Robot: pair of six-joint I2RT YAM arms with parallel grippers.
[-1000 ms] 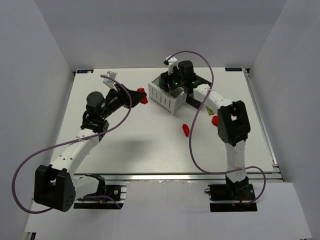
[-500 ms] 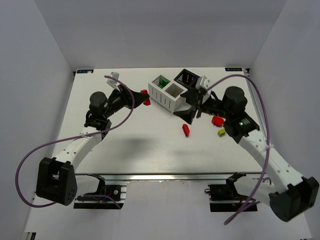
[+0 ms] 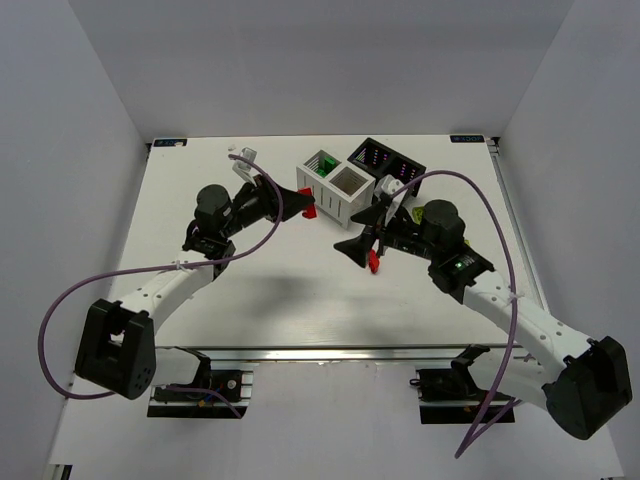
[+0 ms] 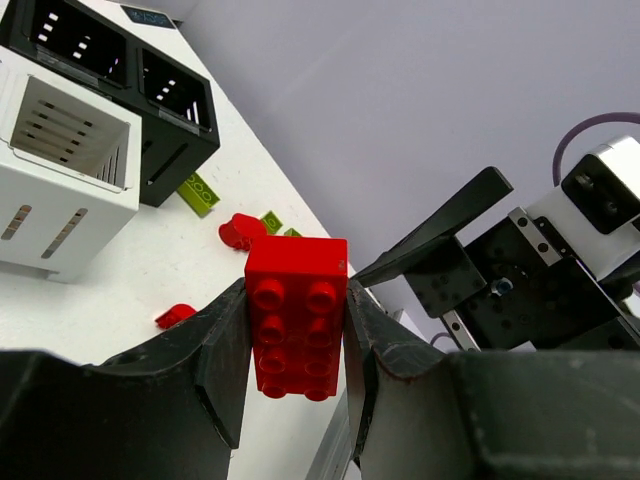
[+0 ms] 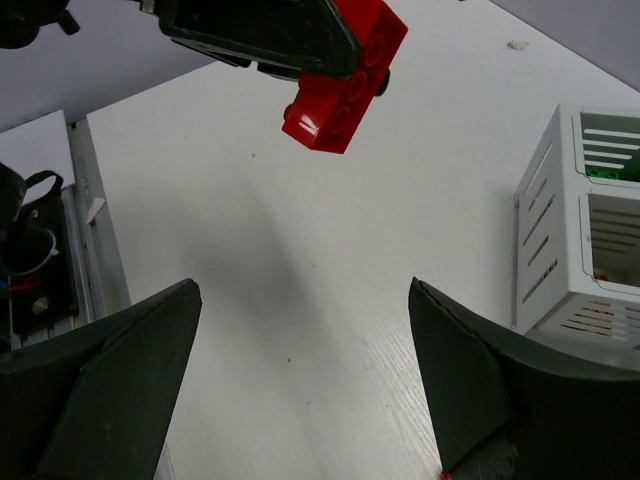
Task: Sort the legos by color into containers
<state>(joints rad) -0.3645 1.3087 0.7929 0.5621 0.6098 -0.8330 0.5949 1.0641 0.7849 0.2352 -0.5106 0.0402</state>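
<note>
Between L fingers (image 4: pixel 225 350): red brick (image 4: pixel 297 315), long axis across fingers.

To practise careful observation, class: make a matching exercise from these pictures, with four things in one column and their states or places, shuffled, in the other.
Column A
1. large red brick
2. right tool
3. white bin
4. yellow-green plate

Column B
a. open, holding nothing
b. lying loose beside the black bin
c. clamped in the left tool
d. green pieces in one compartment

Pairs: 1-c, 2-a, 3-d, 4-b
</note>
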